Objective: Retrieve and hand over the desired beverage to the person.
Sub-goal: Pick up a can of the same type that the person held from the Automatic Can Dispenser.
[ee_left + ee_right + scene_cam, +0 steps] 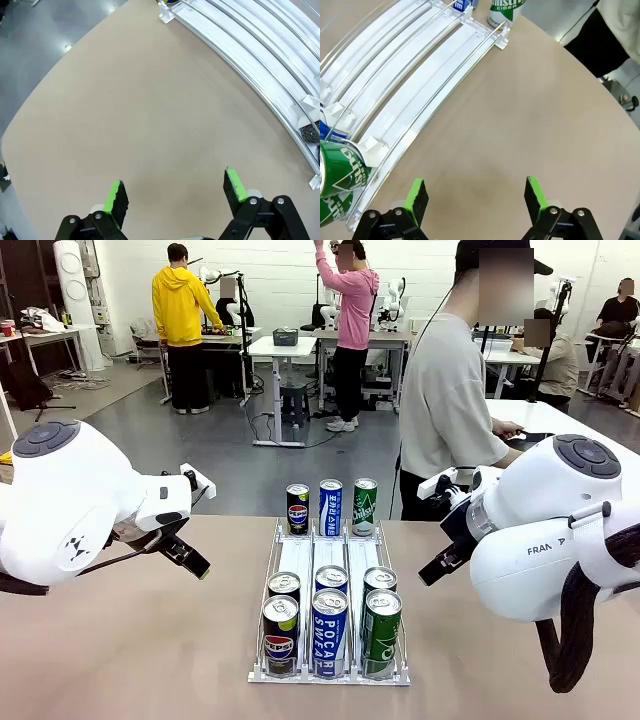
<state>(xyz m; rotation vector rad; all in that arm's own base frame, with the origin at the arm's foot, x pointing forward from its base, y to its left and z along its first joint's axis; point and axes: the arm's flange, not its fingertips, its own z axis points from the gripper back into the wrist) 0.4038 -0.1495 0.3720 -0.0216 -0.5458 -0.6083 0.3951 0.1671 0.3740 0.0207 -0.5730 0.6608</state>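
Tan surface (130, 640) lies below both wrists. My left fingers (116, 197) stand wide apart with nothing between them, hovering left of the white three-lane can rack (331, 548). My right fingers (535, 192) are likewise apart and empty, hovering right of the rack. Rack lanes hold Pepsi cans (280, 637) on the left, Pocari Sweat cans (329, 632) in the middle and green cider cans (381, 630) on the right. Two of each sit at my near end, one of each upright at the far end. The person (445, 400) in grey stands at the far side, right of the rack, turned side-on.
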